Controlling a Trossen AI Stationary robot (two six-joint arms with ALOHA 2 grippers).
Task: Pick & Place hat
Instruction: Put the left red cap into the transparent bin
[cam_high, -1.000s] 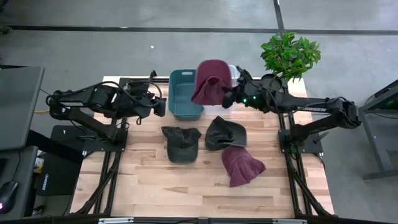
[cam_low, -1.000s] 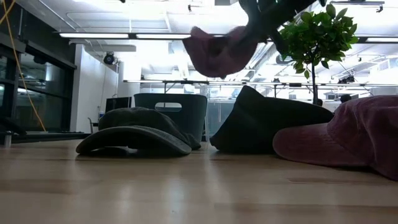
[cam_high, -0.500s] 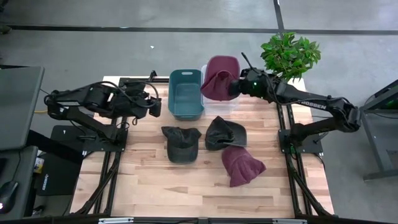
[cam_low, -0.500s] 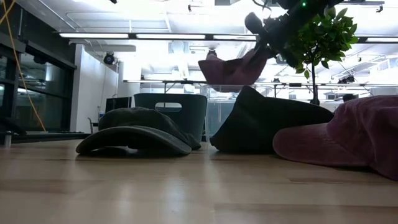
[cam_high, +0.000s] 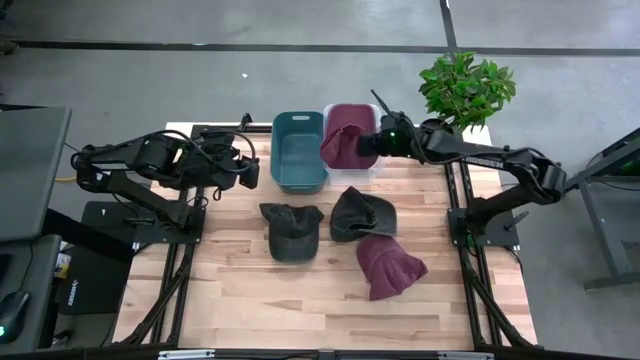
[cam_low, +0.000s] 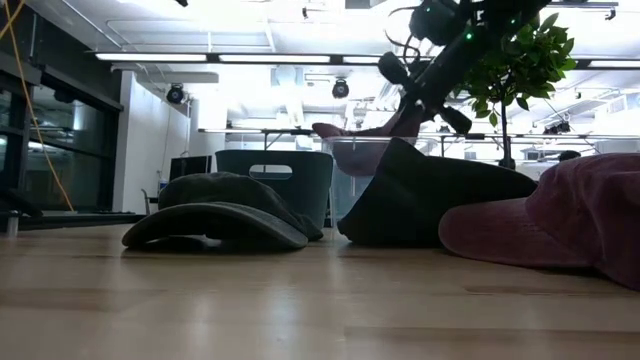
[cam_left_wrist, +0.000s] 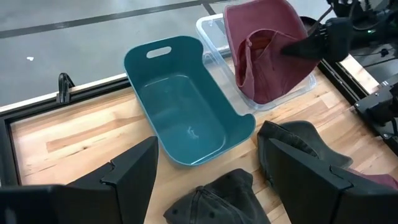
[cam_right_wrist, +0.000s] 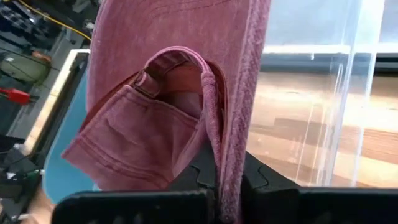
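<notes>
Over the clear bin (cam_high: 372, 170) at table's 12 o'clock | right gripper (cam_high: 364, 146) clamped on maroon cap (cam_high: 345, 133) | step: placing | next: lower, release | left gripper (cam_high: 250, 168) open, idle at 10 o'clock.

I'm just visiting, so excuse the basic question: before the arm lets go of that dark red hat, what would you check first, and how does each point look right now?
1. Right gripper shut on the maroon hat: ok, the fabric is pinched between its fingers in the right wrist view.
2. Hat over the clear bin, not the teal bin: ok.
3. Hat fully down inside the clear bin: cannot tell; part still shows above the rim.
4. Left gripper out of the way: ok, open and waiting beside the teal bin.
5. Other hats clear of the bins: ok; the maroon cap on the table and two dark caps lie on the table.
</notes>
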